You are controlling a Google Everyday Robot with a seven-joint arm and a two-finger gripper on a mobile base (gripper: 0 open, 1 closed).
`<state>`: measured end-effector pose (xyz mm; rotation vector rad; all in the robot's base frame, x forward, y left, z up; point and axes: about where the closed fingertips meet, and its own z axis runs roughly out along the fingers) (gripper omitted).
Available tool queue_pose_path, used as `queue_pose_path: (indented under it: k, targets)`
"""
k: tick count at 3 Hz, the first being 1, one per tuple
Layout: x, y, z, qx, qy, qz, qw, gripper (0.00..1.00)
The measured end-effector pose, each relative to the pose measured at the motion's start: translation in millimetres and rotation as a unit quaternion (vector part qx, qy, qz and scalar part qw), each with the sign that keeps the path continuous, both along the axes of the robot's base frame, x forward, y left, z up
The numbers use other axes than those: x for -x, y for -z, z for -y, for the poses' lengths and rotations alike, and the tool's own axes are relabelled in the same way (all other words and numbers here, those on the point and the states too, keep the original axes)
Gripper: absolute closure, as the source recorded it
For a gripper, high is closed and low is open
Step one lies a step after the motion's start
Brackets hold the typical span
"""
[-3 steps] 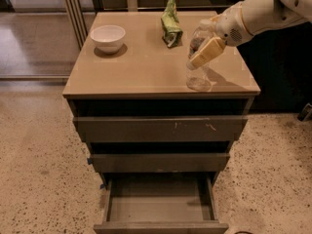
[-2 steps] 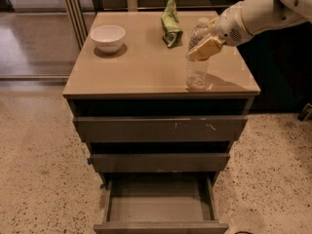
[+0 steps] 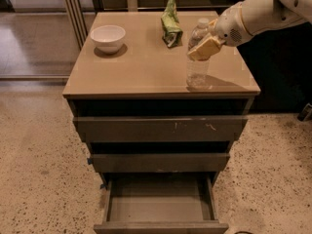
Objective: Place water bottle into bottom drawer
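The water bottle [image 3: 197, 71], clear with a white cap, stands upright on the cabinet top [image 3: 146, 67] near its front right corner. My gripper [image 3: 205, 47] reaches in from the upper right and is closed around the bottle's upper part, one tan finger [image 3: 204, 48] across its front. The bottle's base still rests on the top. The bottom drawer [image 3: 158, 204] is pulled open below, its grey inside bare.
A white bowl [image 3: 108, 37] sits at the back left of the top. A green snack bag [image 3: 170, 23] stands at the back middle, just left of the bottle. The two upper drawers [image 3: 161, 129] stick out slightly. The floor is speckled.
My gripper has closed on the bottle. The bottle stands in about the same spot on the top.
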<state>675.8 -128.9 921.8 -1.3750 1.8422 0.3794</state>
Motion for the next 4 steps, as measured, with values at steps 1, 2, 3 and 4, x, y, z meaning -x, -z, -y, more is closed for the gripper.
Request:
queue_pose_path:
  k: [1,2,3,4]
  targets:
    - [0.0,0.0,0.0,0.0,0.0,0.0,1.0,1.0]
    - [1.0,-0.4,-1.0,-0.001,-0.002,0.0,1.0,1.0]
    - [32.0,-16.4,-6.1,-0.006,-0.018,0.011,0.9998,1.0]
    - [75.0,-26.4,-6.5,-0.01,-0.029,0.01,0.9995,1.0]
